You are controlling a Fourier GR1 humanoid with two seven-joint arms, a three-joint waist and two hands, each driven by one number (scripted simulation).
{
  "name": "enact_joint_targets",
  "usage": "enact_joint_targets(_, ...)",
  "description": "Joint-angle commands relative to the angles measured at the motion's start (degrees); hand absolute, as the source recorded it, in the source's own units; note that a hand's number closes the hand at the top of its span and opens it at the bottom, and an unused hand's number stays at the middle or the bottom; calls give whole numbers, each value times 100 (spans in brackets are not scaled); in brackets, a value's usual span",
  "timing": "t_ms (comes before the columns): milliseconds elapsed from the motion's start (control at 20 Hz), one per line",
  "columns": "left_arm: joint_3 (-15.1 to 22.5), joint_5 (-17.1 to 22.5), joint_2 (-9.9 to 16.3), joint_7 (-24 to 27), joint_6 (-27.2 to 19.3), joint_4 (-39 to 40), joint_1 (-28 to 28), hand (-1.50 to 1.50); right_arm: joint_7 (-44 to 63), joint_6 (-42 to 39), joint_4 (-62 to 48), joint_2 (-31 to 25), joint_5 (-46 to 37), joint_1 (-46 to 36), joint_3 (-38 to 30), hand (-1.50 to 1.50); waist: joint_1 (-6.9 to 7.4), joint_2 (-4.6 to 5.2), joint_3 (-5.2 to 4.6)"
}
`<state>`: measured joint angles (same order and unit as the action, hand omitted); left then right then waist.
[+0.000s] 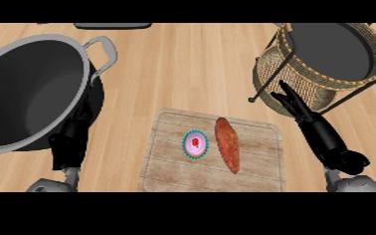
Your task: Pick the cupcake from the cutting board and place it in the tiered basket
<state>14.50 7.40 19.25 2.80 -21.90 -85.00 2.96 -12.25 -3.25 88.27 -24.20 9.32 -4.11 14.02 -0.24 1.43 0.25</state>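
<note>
One cupcake (195, 144) (beside one sweet potato (228, 145)) on the cutting board (169, 174) — right hand (308, 119) open, empty.

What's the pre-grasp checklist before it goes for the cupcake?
1. Cupcake upright on cutting board: ok.
2. Cupcake free of any robot hand: ok, untouched.
3. Sweet potato lies close on the cupcake's right; clearance for fingers: cannot tell.
4. Right robot hand open, fingers straight, beside the tiered basket: ok.
5. Left robot hand low beside the pot, away from the board: ok.
6. Basket top tier free of objects: ok.
</note>
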Motion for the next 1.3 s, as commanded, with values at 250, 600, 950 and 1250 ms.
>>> enact_joint_targets(250, 387, 280, -51, 241, 1114, 122, 412, 0, 1872, 2759, -371, 2360, -858, -1228, 883, -150, 205, -83, -56)
enact_joint_targets(600, 341, 628, -304, 166, 1554, 590, 711, 0, 1921, 5338, -998, 2405, -1081, -2203, 2319, -150, 219, -101, -32)
enact_joint_targets(950, 223, 611, -258, 219, 1465, 549, 378, 0, 4747, 4622, -1503, 1985, -3014, -3607, 2789, -150, -92, -265, -77)
enact_joint_targets(1250, 208, 605, -148, 221, 1551, 507, 339, 0, 6415, 2354, -1972, 1537, -3157, -4202, 3620, -150, -127, -321, -112)
